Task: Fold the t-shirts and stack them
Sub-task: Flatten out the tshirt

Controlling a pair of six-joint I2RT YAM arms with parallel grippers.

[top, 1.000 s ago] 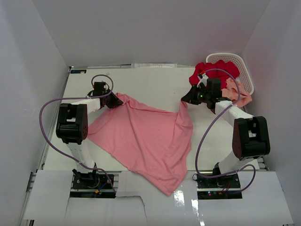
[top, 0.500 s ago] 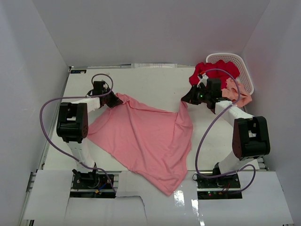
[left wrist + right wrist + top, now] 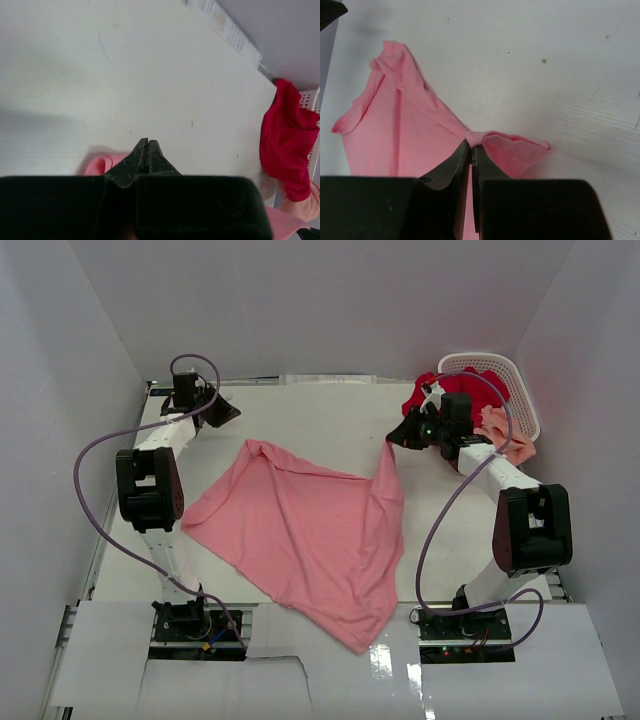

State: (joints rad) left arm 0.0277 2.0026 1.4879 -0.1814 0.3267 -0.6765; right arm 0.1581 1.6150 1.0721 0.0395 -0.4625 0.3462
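The medium pink t-shirt (image 3: 300, 530) lies spread and rumpled across the middle of the table. My right gripper (image 3: 393, 441) is shut on its far right edge and holds that pinch lifted; the wrist view shows the cloth (image 3: 395, 125) bunched between the fingertips of this gripper (image 3: 471, 145). My left gripper (image 3: 224, 412) is shut and empty at the back left, apart from the shirt's far left corner (image 3: 252, 447). Its wrist view shows this gripper (image 3: 145, 143) with closed jaws over bare table and a bit of pink cloth (image 3: 100, 162) below. The deep red shirt (image 3: 438, 392) and the peach shirt (image 3: 500, 430) hang out of the basket.
The white perforated basket (image 3: 505, 375) stands at the back right corner, against the right wall. White walls enclose the table on three sides. The red shirt (image 3: 287, 135) and the basket rim (image 3: 314, 97) also show in the left wrist view.
My left gripper has let go of the pink shirt's corner and moved back and left. The corner now lies on the table. My right gripper shifted slightly back, still holding the shirt.
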